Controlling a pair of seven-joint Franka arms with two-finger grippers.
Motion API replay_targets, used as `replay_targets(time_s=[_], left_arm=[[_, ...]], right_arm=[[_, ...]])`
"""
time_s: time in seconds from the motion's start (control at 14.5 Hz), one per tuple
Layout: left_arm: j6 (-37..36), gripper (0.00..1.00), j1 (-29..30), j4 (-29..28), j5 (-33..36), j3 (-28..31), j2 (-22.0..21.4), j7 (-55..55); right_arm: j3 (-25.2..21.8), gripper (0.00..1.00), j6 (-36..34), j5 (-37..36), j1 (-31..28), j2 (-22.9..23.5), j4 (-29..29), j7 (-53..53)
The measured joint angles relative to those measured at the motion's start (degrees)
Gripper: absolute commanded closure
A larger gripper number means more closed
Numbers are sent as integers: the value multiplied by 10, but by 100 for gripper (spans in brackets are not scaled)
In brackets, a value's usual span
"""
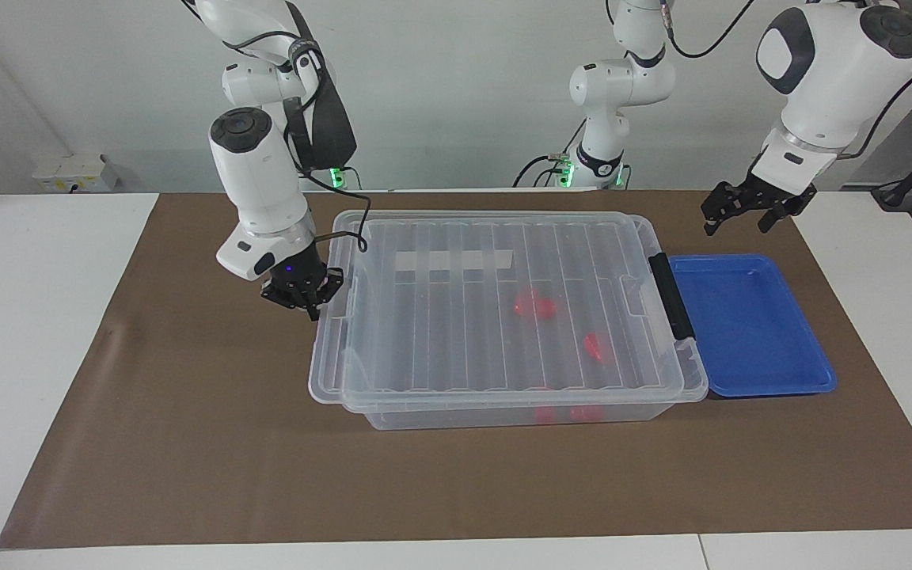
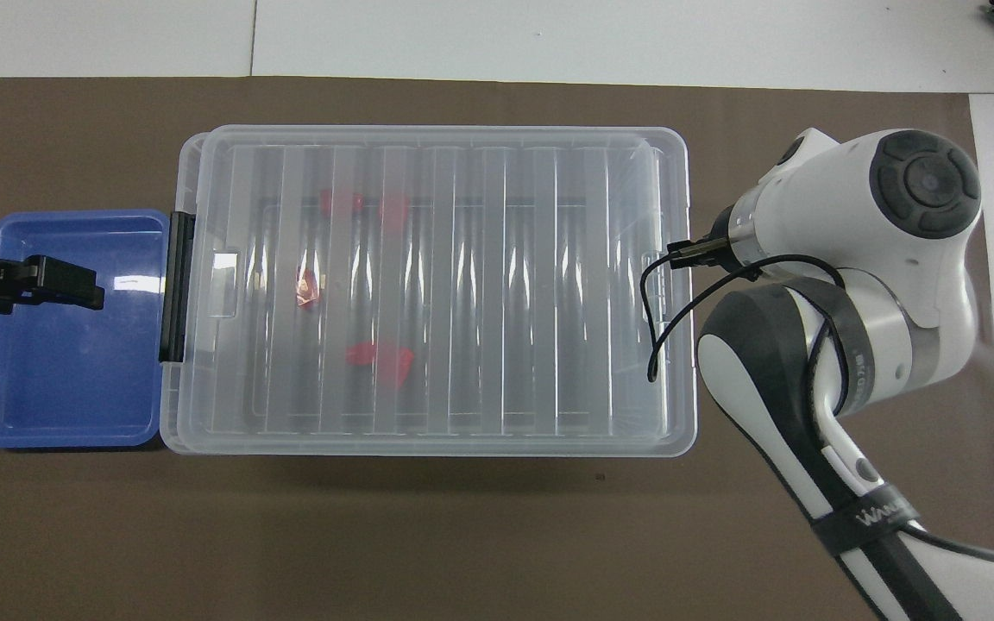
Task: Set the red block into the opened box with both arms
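The right gripper, fingertips shut, sits at the lid edge on the right arm's end of the box; whether it pinches the lid I cannot tell. The lid lies almost fully over the box, long axis running arm to arm, so any move goes along that axis. The left gripper hangs open over the blue tray, w/ nothing in it; red blocks lie inside the box under the lid, blurred, approx. toward the left arm's end.
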Motion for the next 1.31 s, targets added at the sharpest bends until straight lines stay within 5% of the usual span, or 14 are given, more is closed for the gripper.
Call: replay_targets(time_s=[0.9,1.31], left_arm=[[2,0,-3,0,-1,-3,-7,0],[2,0,-7,0,-1,-2,-7,0]], right_arm=[[10,100,-3,5,-2,-2,1,0],[5,100,-64,5,-58,-47,10,0]])
